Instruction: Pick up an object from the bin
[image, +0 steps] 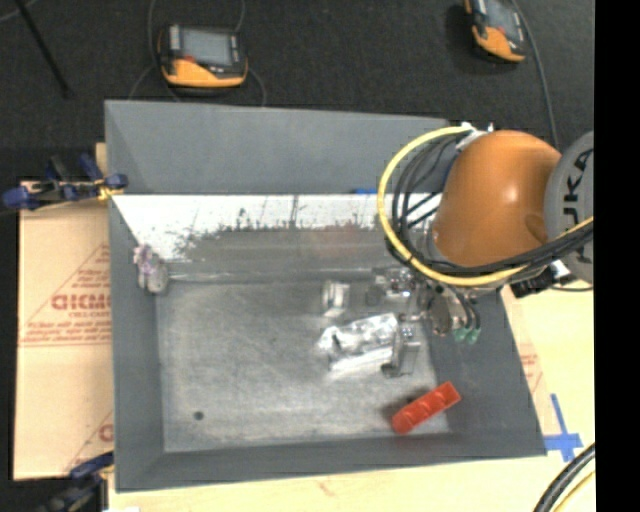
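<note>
The red block (425, 408), a ridged brick lying tilted on the floor of the bin (250, 400), is taken as the landmark. The gripper (402, 350) is seen just up and to the left of it, low in the bin, beneath the arm's orange cover (495, 200) and the looped black and yellow cables (400, 215). Whether the claw is apart or together cannot be told. A crumpled silvery packet (355, 340) lies up and to the left of the red block. Its right end is touching or just beside the gripper; which of the 2 cannot be told. 1 small clear piece (335, 295) is found farther up from the red block, just beyond the packet and apart from it. A small pale purple thing (150, 268) is lodged far to the upper left of the red block, against the bin's left wall. A dark speck (197, 415) is seen well to the left of the red block, level with it. The red block itself lies near the gripper but apart from it.
</note>
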